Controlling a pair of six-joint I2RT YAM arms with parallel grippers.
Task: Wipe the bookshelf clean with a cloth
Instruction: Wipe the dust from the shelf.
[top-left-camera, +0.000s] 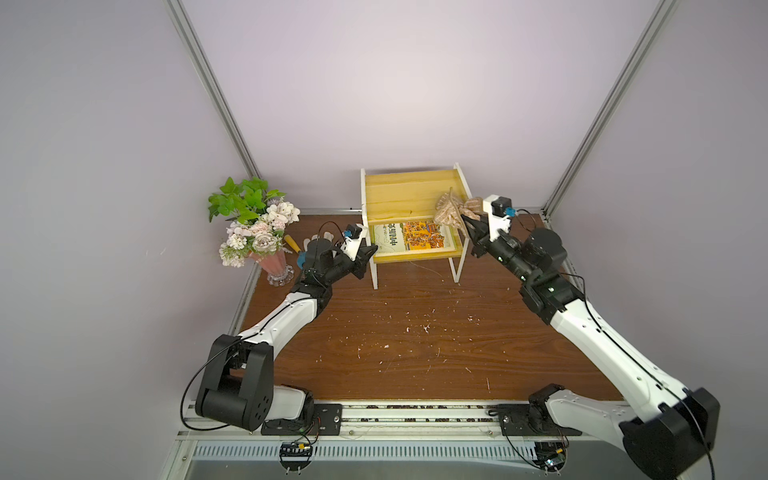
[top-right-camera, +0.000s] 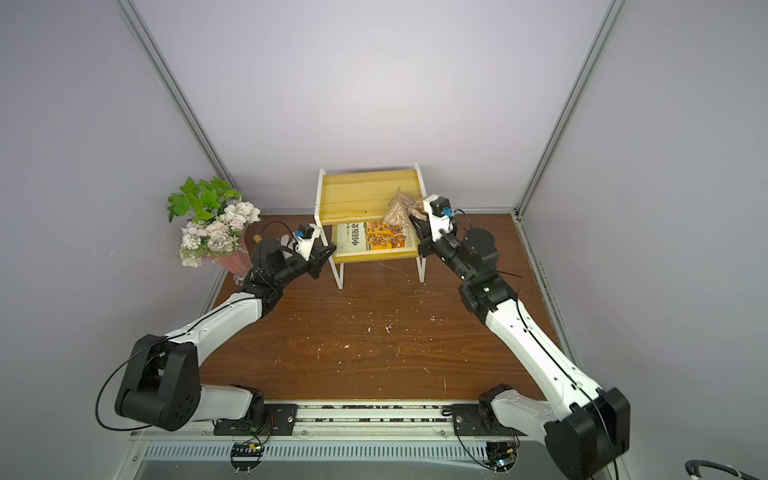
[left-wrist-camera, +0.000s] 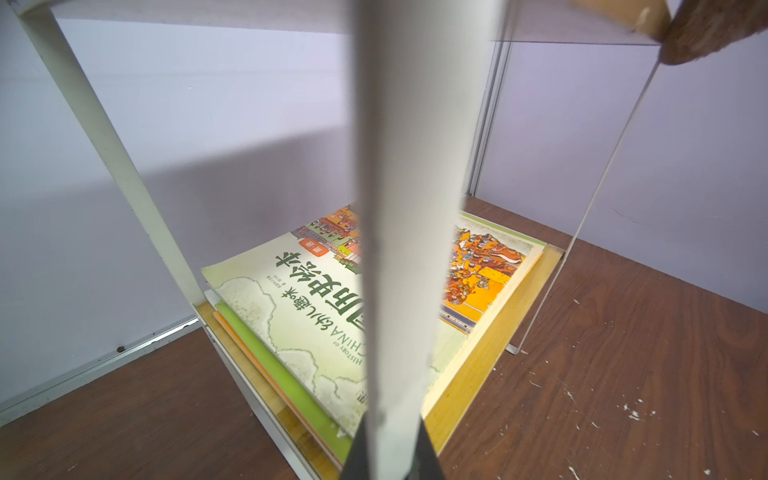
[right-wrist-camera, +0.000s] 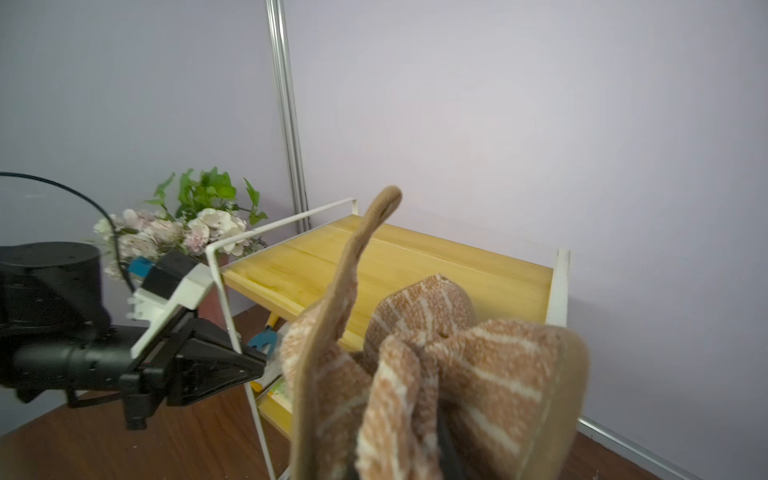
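Pinching the soft, likely light cloth (top-left-camera: 449, 212) by a bunched fold, the right gripper (top-left-camera: 467, 222) hovers at the bookshelf (top-left-camera: 399, 191); the left gripper (top-left-camera: 371, 252) clamps its stiff leg.

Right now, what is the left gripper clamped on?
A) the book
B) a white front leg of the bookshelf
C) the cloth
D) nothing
B: in the left wrist view, a white front leg of the bookshelf rises from between the fingers of the left gripper. The cloth is bunched in the right gripper.
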